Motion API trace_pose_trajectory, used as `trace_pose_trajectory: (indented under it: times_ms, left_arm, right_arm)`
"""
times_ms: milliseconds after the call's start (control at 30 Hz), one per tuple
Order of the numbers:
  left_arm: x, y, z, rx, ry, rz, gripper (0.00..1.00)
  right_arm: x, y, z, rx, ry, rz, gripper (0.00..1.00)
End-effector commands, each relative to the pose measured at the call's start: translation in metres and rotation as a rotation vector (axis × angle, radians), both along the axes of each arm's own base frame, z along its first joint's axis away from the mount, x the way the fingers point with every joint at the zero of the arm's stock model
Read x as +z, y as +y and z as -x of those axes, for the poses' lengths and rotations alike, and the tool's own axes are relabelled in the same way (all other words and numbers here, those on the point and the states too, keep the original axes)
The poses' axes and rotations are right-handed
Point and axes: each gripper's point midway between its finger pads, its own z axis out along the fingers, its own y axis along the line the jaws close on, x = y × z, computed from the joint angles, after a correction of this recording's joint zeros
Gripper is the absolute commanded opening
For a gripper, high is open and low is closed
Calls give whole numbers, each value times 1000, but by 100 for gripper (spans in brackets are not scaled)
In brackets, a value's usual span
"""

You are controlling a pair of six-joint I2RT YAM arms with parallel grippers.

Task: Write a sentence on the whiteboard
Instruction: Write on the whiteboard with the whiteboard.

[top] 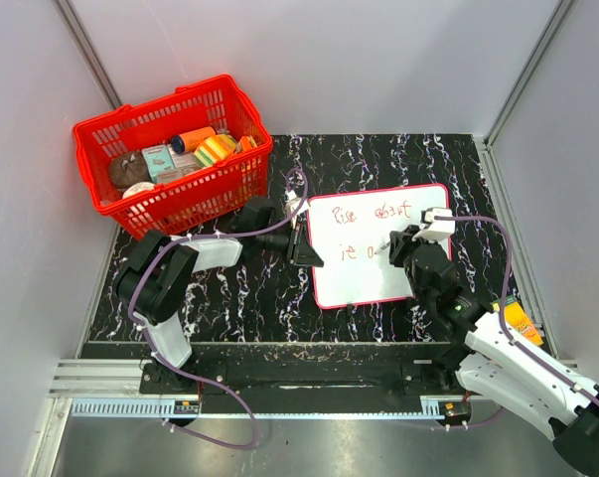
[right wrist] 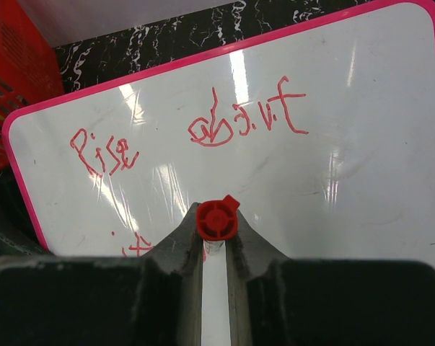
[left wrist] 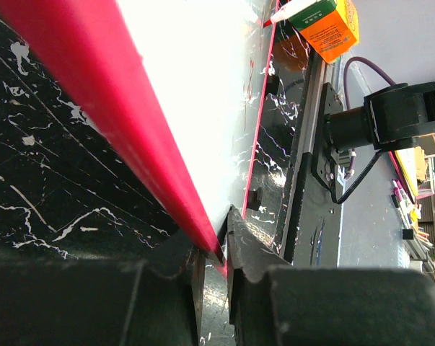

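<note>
Clamping a red marker (right wrist: pixel 216 220), the right gripper (right wrist: pixel 216 241) works the sentence (right wrist: pixel 105 153) on the whiteboard (top: pixel 378 283), whose left edge the left gripper (left wrist: pixel 216 251) pinches; should that pinch slip, the whiteboard could skate over the glossy black marbled table (top: pixel 249 298) beneath it, with the red basket (top: pixel 160 99) beyond its far-left corner.

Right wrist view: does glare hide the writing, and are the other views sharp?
Right wrist: glare streaks cross the whiteboard but leave the writing visible; left wrist: board washed out, its red edge blurred; top: evenly lit, sharp.
</note>
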Motion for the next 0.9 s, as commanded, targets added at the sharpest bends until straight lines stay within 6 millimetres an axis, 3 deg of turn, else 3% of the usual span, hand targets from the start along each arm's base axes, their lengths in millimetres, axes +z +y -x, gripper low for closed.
trace_pose_trajectory:
  times_ms: [0,200,500,867]
  left_arm:
    - [-20,-4,6,-22,-53,-73,0]
    - [-19,-4,6,-23,-53,-71,0]
    - [-20,-4,6,-22,-51,-74,0]
    - [-20,-4,6,-24,-53,-73,0]
  right_arm:
    - [-1,0,1,0,2,-18,0]
    - [-4,0,2,1,9,-25,0]
    - [13,1,0,1,-34,-51,0]
    - [3,7,-2,18,-12,-54,0]
